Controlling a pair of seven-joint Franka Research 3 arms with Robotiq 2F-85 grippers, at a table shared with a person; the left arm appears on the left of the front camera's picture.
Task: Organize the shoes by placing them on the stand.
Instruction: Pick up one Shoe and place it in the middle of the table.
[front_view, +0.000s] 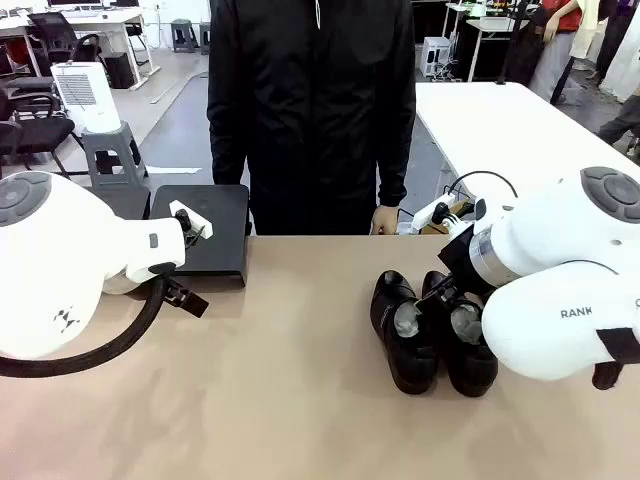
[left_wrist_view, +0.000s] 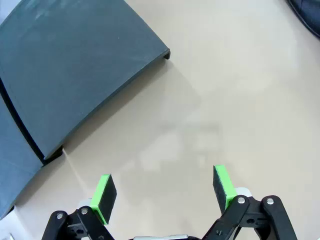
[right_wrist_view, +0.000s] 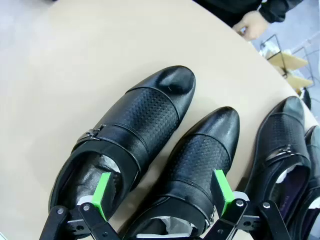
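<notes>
Tan tabletop (front_view: 300, 400): open room mid-table. Stand (front_view: 205, 225), two platforms, at far edge, left. Four shoes (right_wrist_view: 150, 110) clustered right, off the stand. Left gripper (left_wrist_view: 162, 192) wide over bare table beside the stand's lip. Right gripper (right_wrist_view: 162, 192) wide over two shoes, gripping nothing.

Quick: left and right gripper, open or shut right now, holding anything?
Left gripper: open, empty, over bare table beside the stand.
Right gripper: open, holding nothing, over two shoes.
</notes>
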